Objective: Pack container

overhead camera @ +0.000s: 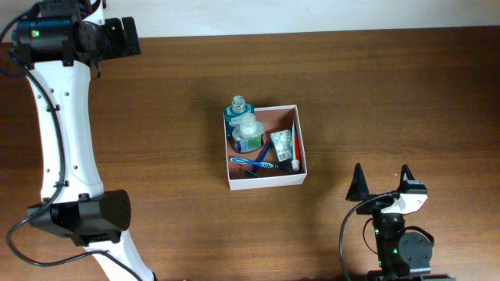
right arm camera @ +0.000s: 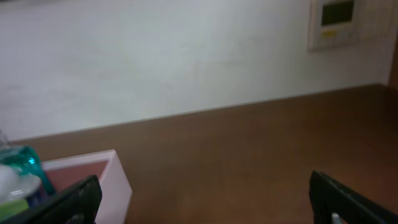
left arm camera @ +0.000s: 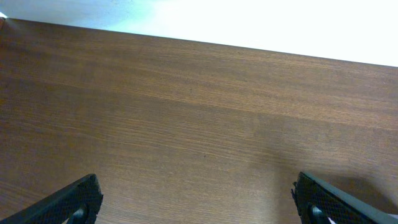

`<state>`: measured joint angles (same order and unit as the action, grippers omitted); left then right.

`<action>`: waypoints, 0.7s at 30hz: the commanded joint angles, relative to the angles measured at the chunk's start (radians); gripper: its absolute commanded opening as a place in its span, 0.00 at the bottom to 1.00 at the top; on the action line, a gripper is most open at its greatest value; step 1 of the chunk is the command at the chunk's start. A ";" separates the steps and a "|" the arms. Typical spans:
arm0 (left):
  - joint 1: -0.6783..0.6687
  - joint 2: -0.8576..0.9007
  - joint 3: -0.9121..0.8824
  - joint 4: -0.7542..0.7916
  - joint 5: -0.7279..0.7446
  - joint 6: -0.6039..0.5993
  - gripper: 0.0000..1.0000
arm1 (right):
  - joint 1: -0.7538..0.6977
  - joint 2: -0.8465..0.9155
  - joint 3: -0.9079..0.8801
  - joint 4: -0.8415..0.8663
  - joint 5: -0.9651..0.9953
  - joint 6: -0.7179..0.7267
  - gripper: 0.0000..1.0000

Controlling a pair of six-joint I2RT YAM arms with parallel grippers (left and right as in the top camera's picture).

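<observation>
The container [overhead camera: 269,180], a shallow square box with white walls and a reddish-brown inside, sits at the middle of the table. In it stand two teal bottles [overhead camera: 247,134], and a blue toothbrush [overhead camera: 254,163] and a small tube [overhead camera: 282,146] lie beside them. My left gripper [overhead camera: 129,37] hangs open over the far left corner, well away from the box; the left wrist view has only bare wood between its fingers [left arm camera: 74,199]. My right gripper [overhead camera: 382,179] stands open to the front right of the box. In the right wrist view, the container's corner [right arm camera: 118,180] and a teal bottle [right arm camera: 25,165] lie at the left.
The white left arm [overhead camera: 58,133] runs along the table's left side, its base near the front edge. The table's far edge meets a light wall [right arm camera: 186,62]. Bare wood [overhead camera: 391,86] lies around the box.
</observation>
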<state>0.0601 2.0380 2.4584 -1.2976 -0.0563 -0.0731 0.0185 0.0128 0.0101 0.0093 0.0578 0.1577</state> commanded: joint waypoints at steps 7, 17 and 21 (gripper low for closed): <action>0.000 -0.015 0.010 -0.002 0.008 -0.013 0.99 | -0.027 -0.010 -0.005 -0.089 -0.021 0.008 0.98; 0.000 -0.015 0.010 -0.002 0.008 -0.013 0.99 | -0.027 -0.009 -0.005 -0.089 -0.021 0.007 0.98; 0.000 -0.015 0.010 -0.002 0.008 -0.013 0.99 | -0.027 -0.009 -0.005 -0.089 -0.021 0.007 0.98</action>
<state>0.0601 2.0380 2.4584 -1.2976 -0.0563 -0.0731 0.0002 0.0120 0.0101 -0.0685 0.0460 0.1581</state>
